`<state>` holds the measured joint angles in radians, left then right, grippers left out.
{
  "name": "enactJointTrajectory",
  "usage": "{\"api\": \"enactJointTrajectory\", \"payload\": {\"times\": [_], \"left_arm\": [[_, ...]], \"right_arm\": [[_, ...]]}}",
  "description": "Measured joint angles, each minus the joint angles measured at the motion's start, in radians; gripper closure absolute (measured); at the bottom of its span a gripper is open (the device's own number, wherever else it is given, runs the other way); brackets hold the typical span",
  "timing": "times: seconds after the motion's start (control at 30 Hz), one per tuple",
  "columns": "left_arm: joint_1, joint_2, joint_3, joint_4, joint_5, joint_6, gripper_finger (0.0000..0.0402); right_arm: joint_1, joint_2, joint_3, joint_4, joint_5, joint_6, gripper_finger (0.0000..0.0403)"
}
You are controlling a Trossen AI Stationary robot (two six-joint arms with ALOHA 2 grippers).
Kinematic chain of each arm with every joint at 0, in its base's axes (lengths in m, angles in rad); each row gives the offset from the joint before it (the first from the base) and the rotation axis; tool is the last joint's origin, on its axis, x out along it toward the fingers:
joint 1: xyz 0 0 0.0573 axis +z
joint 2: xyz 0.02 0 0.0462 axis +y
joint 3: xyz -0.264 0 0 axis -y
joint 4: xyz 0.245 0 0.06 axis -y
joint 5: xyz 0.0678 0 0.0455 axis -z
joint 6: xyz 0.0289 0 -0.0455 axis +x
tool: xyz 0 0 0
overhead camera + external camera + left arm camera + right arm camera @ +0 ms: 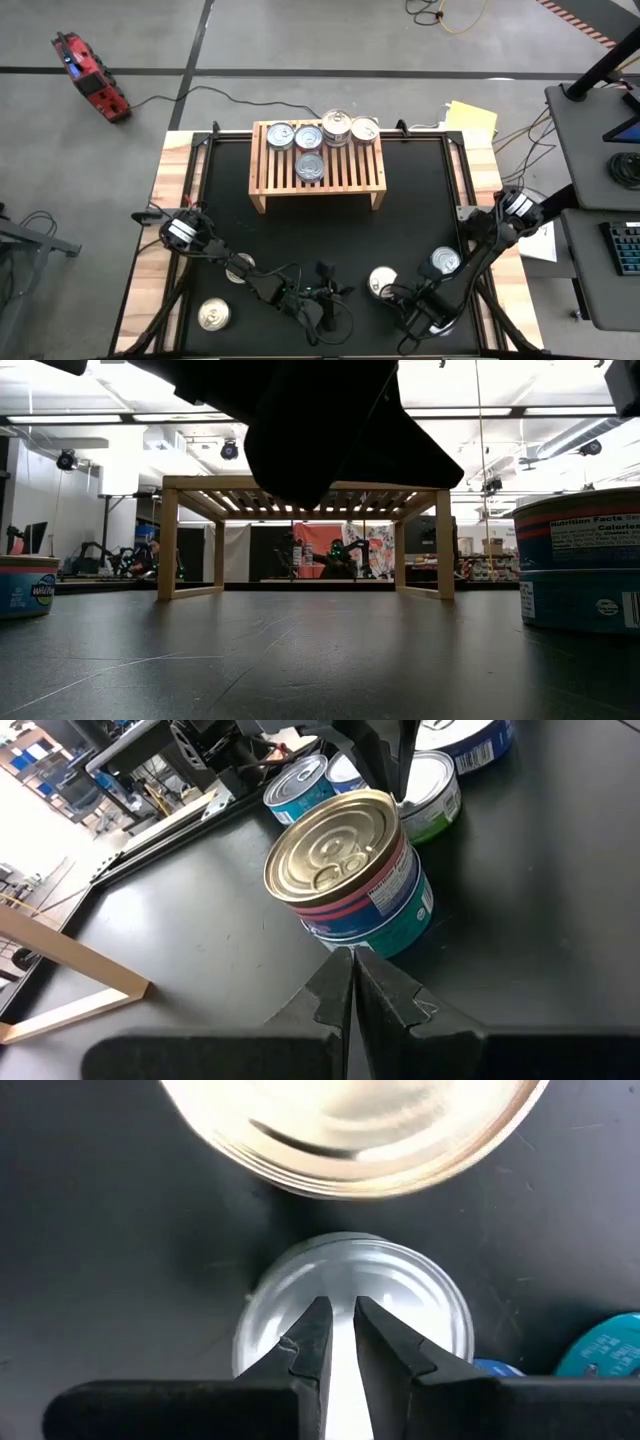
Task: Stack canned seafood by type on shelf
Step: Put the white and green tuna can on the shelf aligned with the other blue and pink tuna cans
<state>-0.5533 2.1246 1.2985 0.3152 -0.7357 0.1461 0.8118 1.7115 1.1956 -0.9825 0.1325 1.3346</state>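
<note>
High view: low light-wood slatted shelf (318, 160) holds 5 round silver-lidded tins (323, 132), four along its back and one in front. Left gripper (352, 982), fingers pressed together, empty, faces a gold-lidded 2-tin stack (352, 870). Right gripper (341, 1335), nearly closed, empty, hovers over a silver-lidded tin (400, 1295), likely lining up a pick.

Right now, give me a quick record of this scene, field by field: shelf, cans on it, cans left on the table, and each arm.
shelf: light-wood rack at the table's far side
cans on shelf: five, four along the back, one in front
cans on table: at least four, at the near side
left gripper: near centre edge, fingers shut, empty
right gripper: near right, fingers nearly shut above a silver can, gripping nothing
</note>
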Motion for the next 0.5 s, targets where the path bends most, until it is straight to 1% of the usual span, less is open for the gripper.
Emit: {"api": "enactJointTrajectory", "payload": {"times": [0.3, 0.5], "left_arm": [[-0.005, 0.0, -0.004, -0.025, -0.017, -0.025, 0.0401], [-0.018, 0.0, -0.004, -0.028, -0.103, -0.025, 0.0401]], "right_arm": [[0.011, -0.004, -0.046, 0.01, 0.011, -0.001, 0.0365], [0.012, -0.004, -0.056, 0.016, 0.026, -0.032, 0.0365]]}}
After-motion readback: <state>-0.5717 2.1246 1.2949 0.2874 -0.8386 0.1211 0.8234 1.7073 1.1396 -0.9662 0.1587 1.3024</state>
